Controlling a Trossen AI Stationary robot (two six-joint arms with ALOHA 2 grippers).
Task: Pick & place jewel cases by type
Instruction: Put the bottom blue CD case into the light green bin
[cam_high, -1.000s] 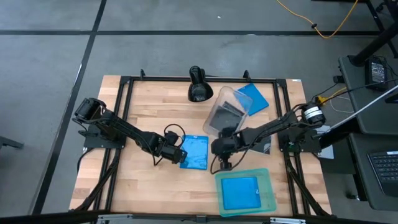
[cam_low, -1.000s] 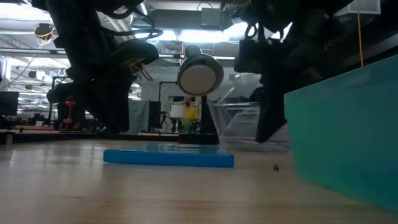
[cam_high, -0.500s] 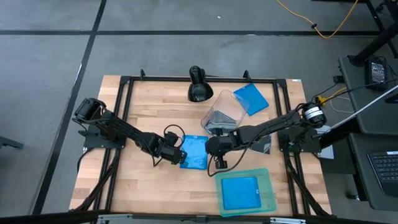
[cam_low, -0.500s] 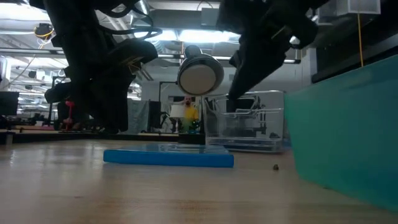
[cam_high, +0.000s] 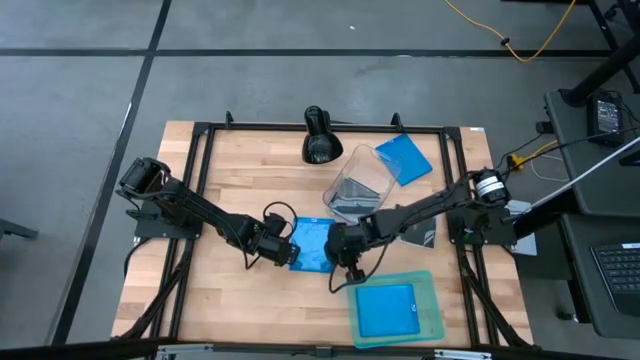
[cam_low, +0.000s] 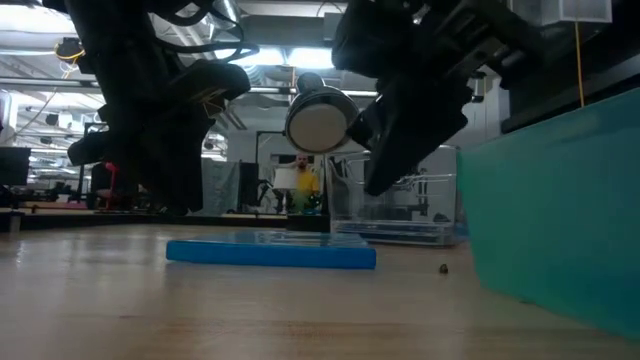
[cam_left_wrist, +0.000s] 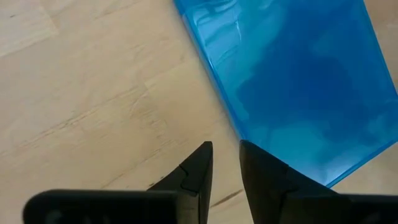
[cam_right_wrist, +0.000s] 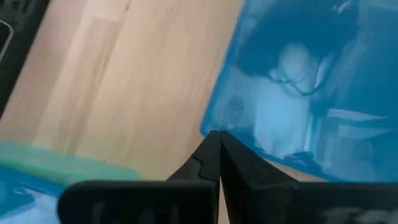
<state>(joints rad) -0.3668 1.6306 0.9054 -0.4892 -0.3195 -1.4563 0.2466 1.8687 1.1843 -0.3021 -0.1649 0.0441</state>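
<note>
A bright blue case (cam_high: 314, 245) is seen at the centre of the high view, on a pale wooden table (cam_high: 230, 180) with a light plank grain. A second bright blue case (cam_high: 404, 158) is seen at the upper right. At the lower right, a translucent teal tray (cam_high: 432, 310) is shown with another blue case (cam_high: 388, 309) inside. A clear tub (cam_high: 360, 180) with dark contents lies above centre. Both arms are black.

1. Blue jewel case (cam_high: 314, 245) lies flat mid-worktop.
2. Second blue case (cam_high: 405, 158) lies flat, skewed, near the far right corner.
3. Third blue case (cam_high: 388, 309) lies flat by the near edge, right of centre.
4. Black-and-clear disc cases (cam_high: 350, 203) sit together right of centre; count unclear.
</note>
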